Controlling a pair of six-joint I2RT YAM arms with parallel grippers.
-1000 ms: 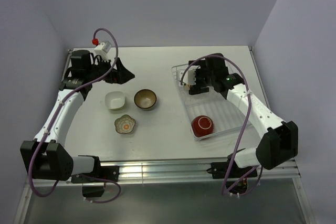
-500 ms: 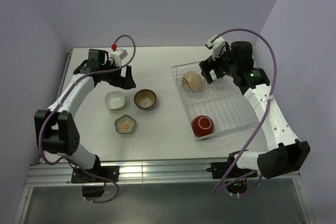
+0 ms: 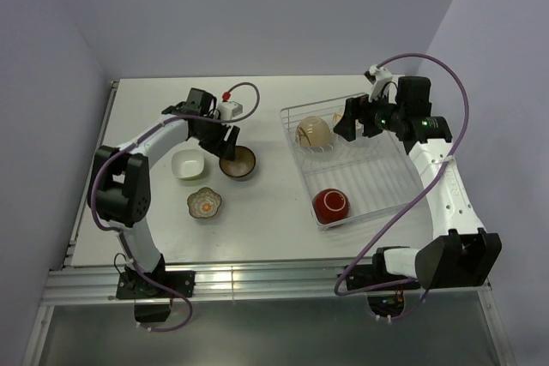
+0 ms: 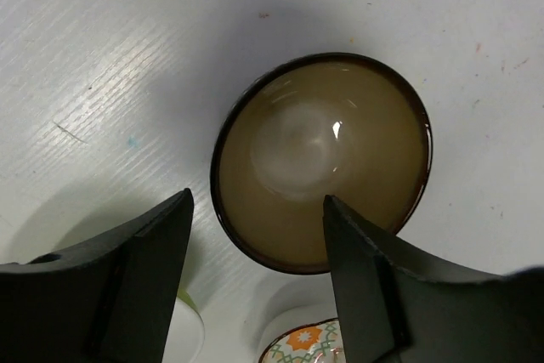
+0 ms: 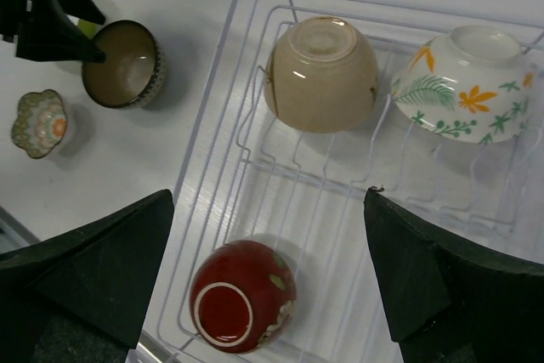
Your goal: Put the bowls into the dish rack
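Left pincer: spread and pinching nothing; it sits close over the dark brown glazed bowl, upright on the white table.
Why it sits so: one finger is outside the near wall and the other over the tan inside, so the rim lies between them. I judge this sets up a pinch on the thin wall.
Right pincer: spread wide and empty, hovering over the far end of the white wire dish rack.
Already racked: a pale beige bowl and a cream bowl with orange flowers lean mouth-down on the far tines. A red bowl is upside down at the near corner.
Why mouth-down: I take it that lets them drain and rest against the tines.
Not yet loaded: the brown one under me, a white squarish bowl just beside it on the left, and a flower-shaped patterned bowl nearer the bases.
Tight edges: my outer finger drops into the narrow gap beside the squarish bowl, so closing carelessly could nudge it.
Open room: bare tines run between the red bowl and the far pair. The rack's raised side must be cleared on the way in, and my right arm hangs over that end.
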